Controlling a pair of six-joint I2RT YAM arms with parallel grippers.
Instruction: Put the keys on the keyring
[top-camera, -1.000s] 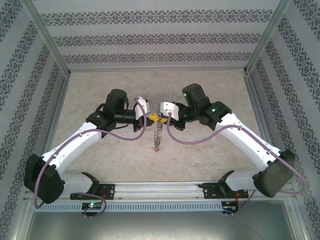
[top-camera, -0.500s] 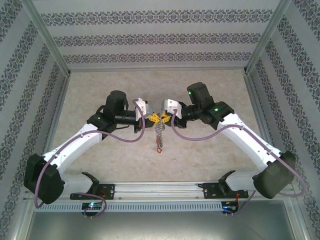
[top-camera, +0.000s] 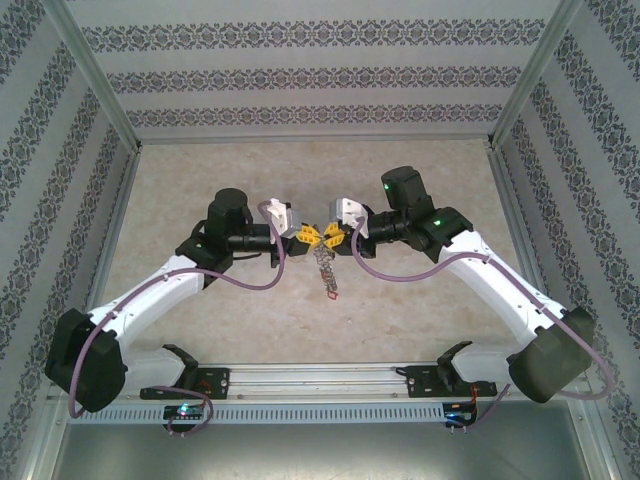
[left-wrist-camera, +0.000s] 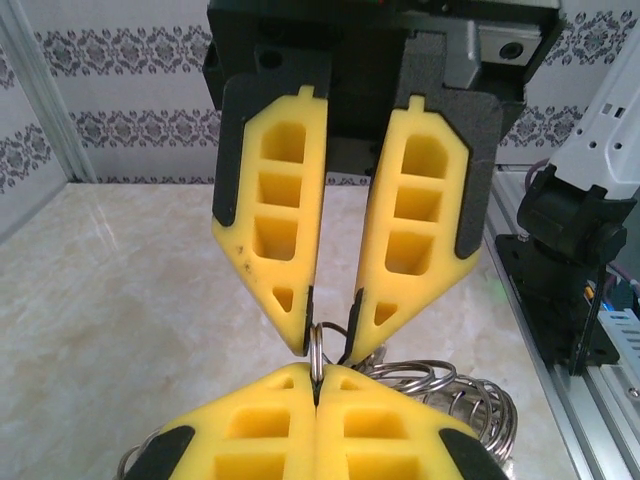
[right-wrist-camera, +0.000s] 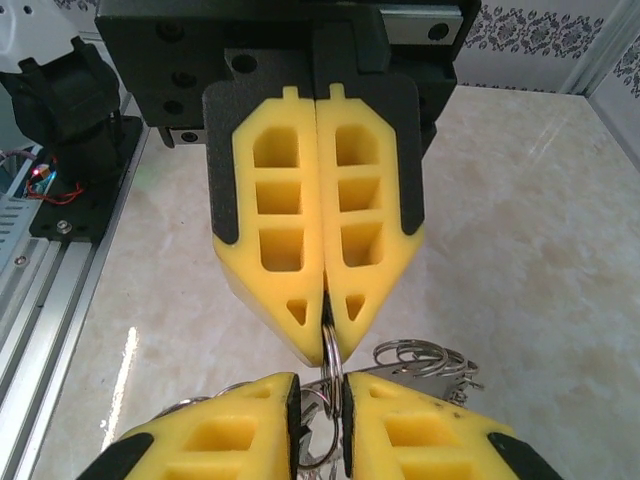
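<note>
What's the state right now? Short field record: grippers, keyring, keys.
left gripper: fingers shut, pinching one metal ring of the keyring
right gripper: fingers slightly apart on either side of that same ring, tip to tip with the left
keyring: held up over the table, the rest dangling below the fingers
red key tag: at the dangling end; other keys too small to tell

Left hand (left-wrist-camera: 316, 372) — itself cropped — half hides the keyring (left-wrist-camera: 455, 385).
</note>
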